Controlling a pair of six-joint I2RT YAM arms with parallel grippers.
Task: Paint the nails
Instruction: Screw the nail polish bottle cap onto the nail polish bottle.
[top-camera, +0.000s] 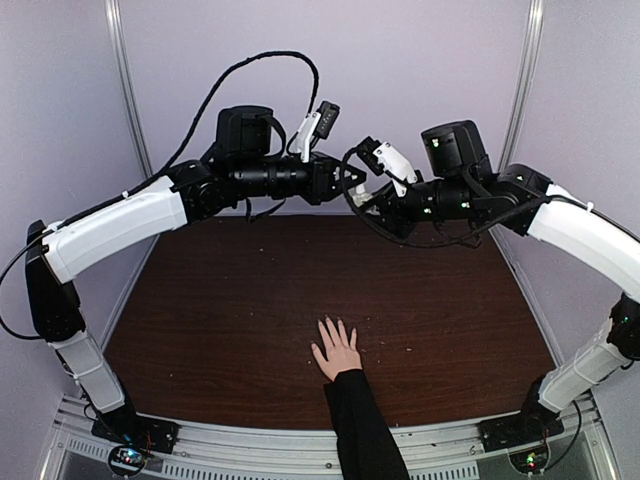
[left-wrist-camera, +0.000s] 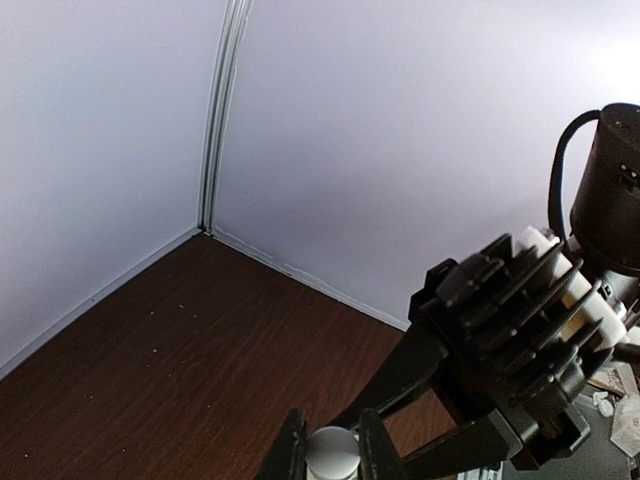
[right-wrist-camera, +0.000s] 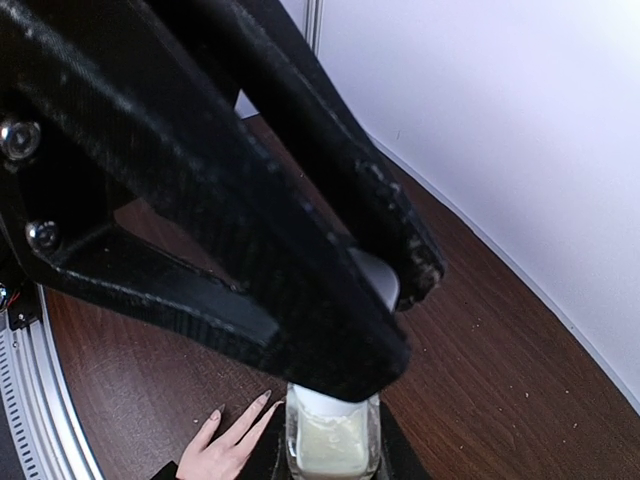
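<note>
A light-skinned hand (top-camera: 337, 352) in a black sleeve lies flat with spread fingers at the table's front centre. Its long nails (right-wrist-camera: 262, 399) show in the right wrist view. Both arms meet high over the back of the table. My right gripper (right-wrist-camera: 333, 455) is shut on a small clear bottle (right-wrist-camera: 332, 445) of pale liquid. My left gripper (left-wrist-camera: 332, 452) is shut on the bottle's white cap (left-wrist-camera: 332, 455), from the other side. I cannot tell whether the cap is still on the bottle. In the top view the left gripper (top-camera: 345, 185) and the right gripper (top-camera: 378, 205) are close together.
The dark wooden table (top-camera: 230, 300) has pale walls at the back and sides. A metal rail (top-camera: 250, 440) runs along the near edge, by the arm bases. Black cables (top-camera: 260, 60) loop above the left arm.
</note>
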